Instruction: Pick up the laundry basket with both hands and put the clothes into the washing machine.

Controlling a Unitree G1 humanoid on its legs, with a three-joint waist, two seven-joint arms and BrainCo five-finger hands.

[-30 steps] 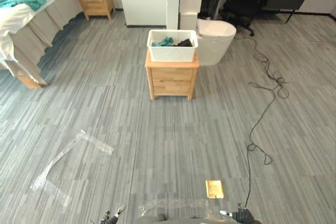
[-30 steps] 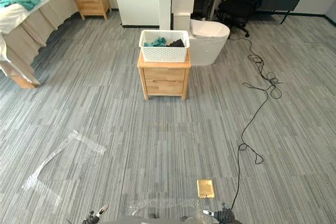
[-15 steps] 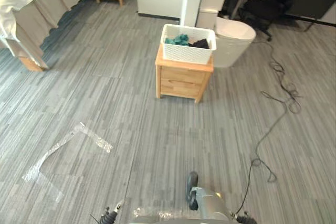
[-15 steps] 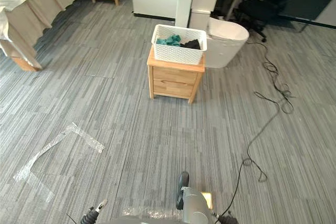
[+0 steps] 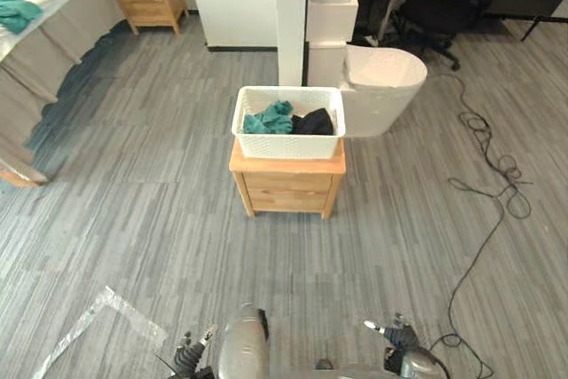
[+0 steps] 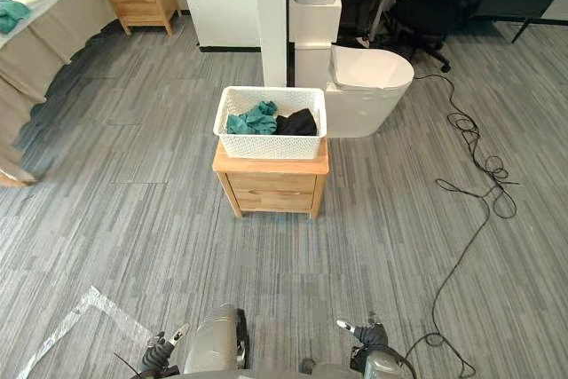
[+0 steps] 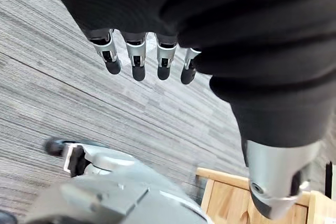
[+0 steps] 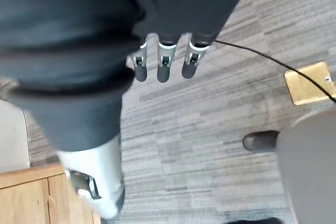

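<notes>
White perforated plastic laundry basket (image 5: 288, 138) is sitting untouched on the wooden counter (image 5: 286, 188) — left hand (image 7: 137, 59) and right hand (image 8: 164, 62) are hanging relaxed, empty.

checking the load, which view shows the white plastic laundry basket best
Either eye view: the white plastic laundry basket sits whole on the wooden nightstand, clothes visible inside. Wrist views face floor and wooden furniture.

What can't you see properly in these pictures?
- Deeper clothes in the basket: eye views, the teal cloth and black cloth cover them.
- Bed: eye views, cut off by the left edge.
- Chair: cut off by the top edge.
- Left hand palm: left wrist view, hidden by its dark cover.
</notes>
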